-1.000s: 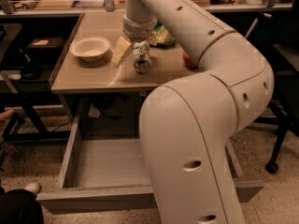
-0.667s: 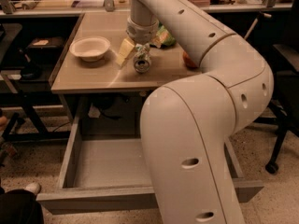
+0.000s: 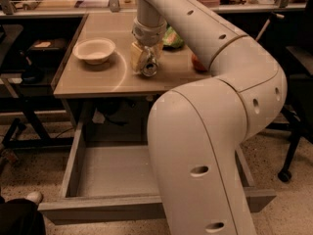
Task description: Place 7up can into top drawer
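Note:
The 7up can (image 3: 149,68) shows its silver end toward the camera, tilted, over the middle of the wooden table (image 3: 88,82). My gripper (image 3: 145,58) comes down from above and is closing on the can, with yellowish fingers (image 3: 137,57) at its side. The label is mostly hidden by the fingers. The top drawer (image 3: 112,173) is pulled open below the table's front edge, with its grey bottom bare where it shows. My arm's big white links cover the drawer's right half.
A white bowl (image 3: 94,50) sits on the table's left part. A green chip bag (image 3: 172,37) lies behind the gripper and a red-orange object (image 3: 197,62) to its right. A shoe (image 3: 33,198) is at the lower left; a chair base (image 3: 286,173) stands at the right.
The gripper has shifted slightly right and down. The bowl and drawer have not moved.

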Robot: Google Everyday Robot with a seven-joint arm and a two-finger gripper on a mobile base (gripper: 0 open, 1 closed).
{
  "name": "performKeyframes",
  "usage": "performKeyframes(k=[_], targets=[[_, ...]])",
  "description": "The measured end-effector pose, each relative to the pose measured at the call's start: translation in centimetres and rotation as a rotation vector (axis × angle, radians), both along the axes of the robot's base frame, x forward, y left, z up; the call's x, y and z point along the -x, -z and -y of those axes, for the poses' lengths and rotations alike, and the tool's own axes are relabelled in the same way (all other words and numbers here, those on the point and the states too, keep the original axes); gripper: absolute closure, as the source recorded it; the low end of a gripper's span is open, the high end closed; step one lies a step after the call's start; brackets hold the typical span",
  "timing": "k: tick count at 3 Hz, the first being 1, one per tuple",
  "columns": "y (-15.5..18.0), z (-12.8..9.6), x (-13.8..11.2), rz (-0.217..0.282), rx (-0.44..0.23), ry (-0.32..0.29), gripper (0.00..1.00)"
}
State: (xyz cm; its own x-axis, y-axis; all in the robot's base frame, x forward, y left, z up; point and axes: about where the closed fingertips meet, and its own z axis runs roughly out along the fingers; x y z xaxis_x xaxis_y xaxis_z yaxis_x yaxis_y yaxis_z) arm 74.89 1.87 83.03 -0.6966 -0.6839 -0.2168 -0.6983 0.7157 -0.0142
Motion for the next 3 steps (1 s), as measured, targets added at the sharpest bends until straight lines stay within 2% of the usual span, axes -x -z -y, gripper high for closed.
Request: performKeyframes(k=[2, 3], targets=[[0.0, 0.0, 0.0, 0.0, 0.0, 0.0, 0.89], [-0.01, 0.01, 0.01, 0.0, 0.0, 0.0, 1.0]])
